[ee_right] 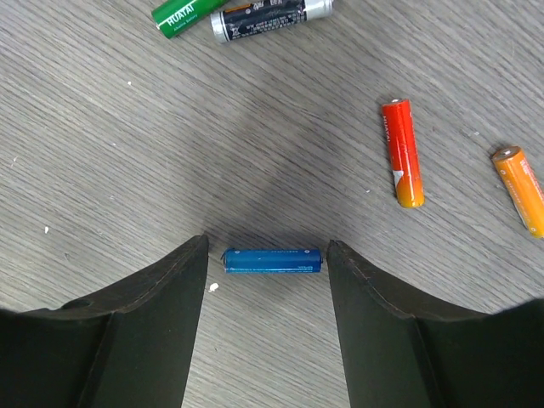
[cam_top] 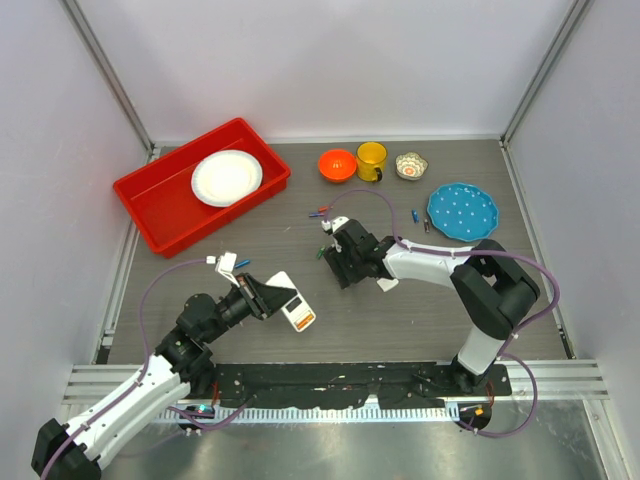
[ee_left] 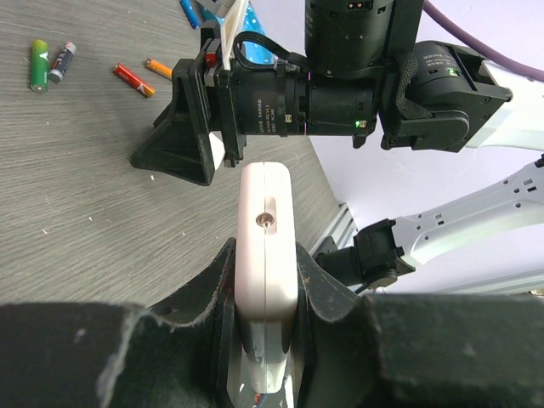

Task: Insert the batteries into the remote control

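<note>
**Remote gripped, blue battery between open fingers**

The left tool [ee_left: 265,257] is clenched on the remote [ee_left: 267,212], pinching one end so that the rest juts out ahead of the fingers. The right tool [ee_right: 267,252] hangs low over the counter [ee_right: 102,153], its fingers released and standing either side of a blue battery [ee_right: 272,260]. That battery lies flat, with a small gap at each end. A red battery [ee_right: 402,153] and an orange battery [ee_right: 520,189] lie nearby. Farther off, a green battery [ee_right: 183,14] and a black battery [ee_right: 263,17] lie just beside each other.
</note>
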You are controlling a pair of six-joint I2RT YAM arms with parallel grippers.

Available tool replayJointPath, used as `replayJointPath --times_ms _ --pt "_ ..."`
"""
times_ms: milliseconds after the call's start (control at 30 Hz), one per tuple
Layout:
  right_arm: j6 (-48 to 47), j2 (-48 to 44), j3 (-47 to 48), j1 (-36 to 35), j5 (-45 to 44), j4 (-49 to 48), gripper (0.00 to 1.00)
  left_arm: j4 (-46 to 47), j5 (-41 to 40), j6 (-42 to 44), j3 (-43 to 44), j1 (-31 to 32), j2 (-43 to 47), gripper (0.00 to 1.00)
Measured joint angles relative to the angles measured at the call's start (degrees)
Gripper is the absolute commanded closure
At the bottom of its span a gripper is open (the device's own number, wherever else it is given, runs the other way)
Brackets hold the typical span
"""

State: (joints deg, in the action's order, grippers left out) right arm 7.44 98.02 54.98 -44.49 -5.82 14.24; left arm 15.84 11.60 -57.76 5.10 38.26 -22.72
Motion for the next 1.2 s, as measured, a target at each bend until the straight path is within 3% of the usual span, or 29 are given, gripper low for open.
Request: replayJointPath --times_ms 400,767,933,1200 --pt "0.0 0.0 0.0 0.0 0.3 0.1 0.41 0.0 0.0 0.0 0.0 0.0 0.0 1.00" --pt "0.3 -0.1 0.0 0.1 0.4 0.4 0.39 0.1 0.0 0.0 0.0 0.0 0.2 1.00" --pt "0.3 -0.2 0.0 0.1 0.4 0.8 0.48 0.2 0.0 -0.1 0.0 0.0 -0.1 1.00" --pt "1.2 -0.5 -0.2 0.3 0.0 0.9 0.72 0.2 0.0 -0.2 0.0 0.0 0.2 1.00"
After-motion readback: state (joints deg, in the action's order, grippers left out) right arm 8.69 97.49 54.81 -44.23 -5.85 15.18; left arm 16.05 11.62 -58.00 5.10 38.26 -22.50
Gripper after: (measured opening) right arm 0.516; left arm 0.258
